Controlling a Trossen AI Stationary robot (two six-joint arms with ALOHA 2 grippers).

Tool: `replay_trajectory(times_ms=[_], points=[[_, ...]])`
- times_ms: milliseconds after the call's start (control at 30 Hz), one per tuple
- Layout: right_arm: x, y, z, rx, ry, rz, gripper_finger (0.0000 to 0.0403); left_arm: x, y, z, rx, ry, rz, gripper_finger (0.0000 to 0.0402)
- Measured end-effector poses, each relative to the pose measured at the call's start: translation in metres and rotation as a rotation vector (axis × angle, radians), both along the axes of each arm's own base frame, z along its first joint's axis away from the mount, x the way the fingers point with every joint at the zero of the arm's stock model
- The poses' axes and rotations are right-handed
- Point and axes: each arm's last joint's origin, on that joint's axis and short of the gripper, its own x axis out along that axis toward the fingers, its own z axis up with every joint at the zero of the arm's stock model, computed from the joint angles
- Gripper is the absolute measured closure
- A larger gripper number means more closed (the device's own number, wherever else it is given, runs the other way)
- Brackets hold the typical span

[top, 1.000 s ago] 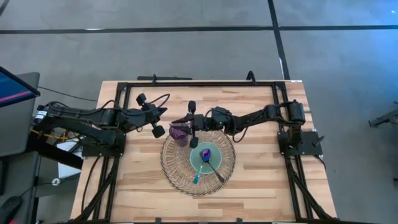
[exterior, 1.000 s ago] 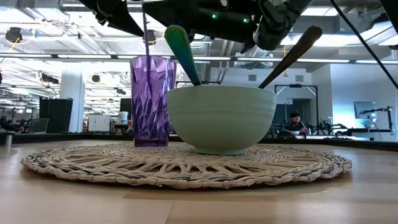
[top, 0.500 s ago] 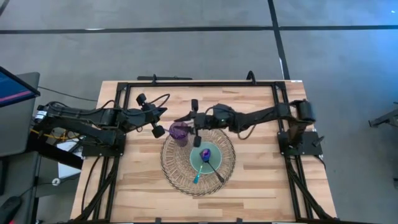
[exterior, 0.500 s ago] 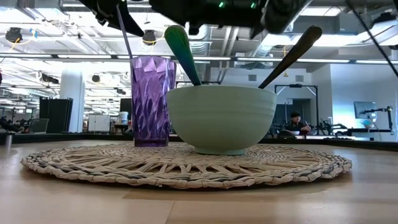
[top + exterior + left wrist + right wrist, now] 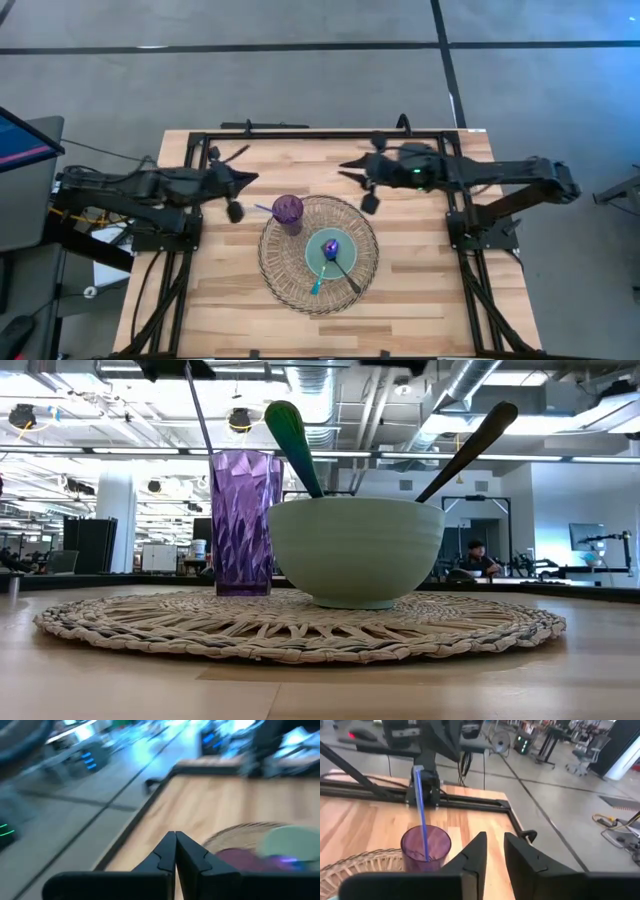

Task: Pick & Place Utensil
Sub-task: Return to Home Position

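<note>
Homing step in hand, to judge by the layout, with nothing left to place. Purple cup (image 5: 288, 209) upright on the placemat (image 5: 280, 272), just beside the light blue bowl (image 5: 355, 550) on its left, blue straw (image 5: 421, 815) leaning inside; blue spoon (image 5: 292, 440) in the bowl. Left gripper (image 5: 175, 834) over the table (image 5: 420, 290), left of the cup, fingers pressed together, empty. Right gripper (image 5: 495, 836) beyond the placemat's far edge, fingers slightly parted, holding nothing. Next: fold both arms back to rest, staying clear of the straw.
</note>
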Motion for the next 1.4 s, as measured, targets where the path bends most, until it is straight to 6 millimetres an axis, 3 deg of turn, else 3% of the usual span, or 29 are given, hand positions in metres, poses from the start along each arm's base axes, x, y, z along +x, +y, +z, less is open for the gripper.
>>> replay_trajectory(times_ms=[167, 267, 533, 667, 833, 1400], points=[[-0.039, 0.001, 0.001, 0.027, -0.059, -0.007, 0.0356, -0.036, -0.001, 0.012, -0.055, -0.135, -0.259, 0.0395], [-0.059, 0.001, -0.014, 0.075, -0.093, -0.036, 0.0365, -0.055, -0.001, 0.009, -0.066, -0.149, -0.351, 0.0395], [-0.101, 0.001, -0.056, 0.094, -0.210, -0.063, 0.0391, -0.074, -0.005, -0.038, -0.026, -0.122, -0.589, 0.0395], [-0.121, 0.000, -0.056, 0.114, -0.286, -0.076, 0.0401, -0.075, -0.006, -0.060, 0.019, -0.177, -0.631, 0.0395], [-0.139, 0.001, -0.075, 0.131, -0.312, -0.078, 0.0401, -0.079, -0.005, -0.075, 0.117, -0.282, -0.630, 0.0395], [-0.176, 0.002, -0.137, 0.170, -0.459, -0.077, 0.0402, -0.048, -0.012, -0.119, 0.145, -0.338, -0.706, 0.0395]])
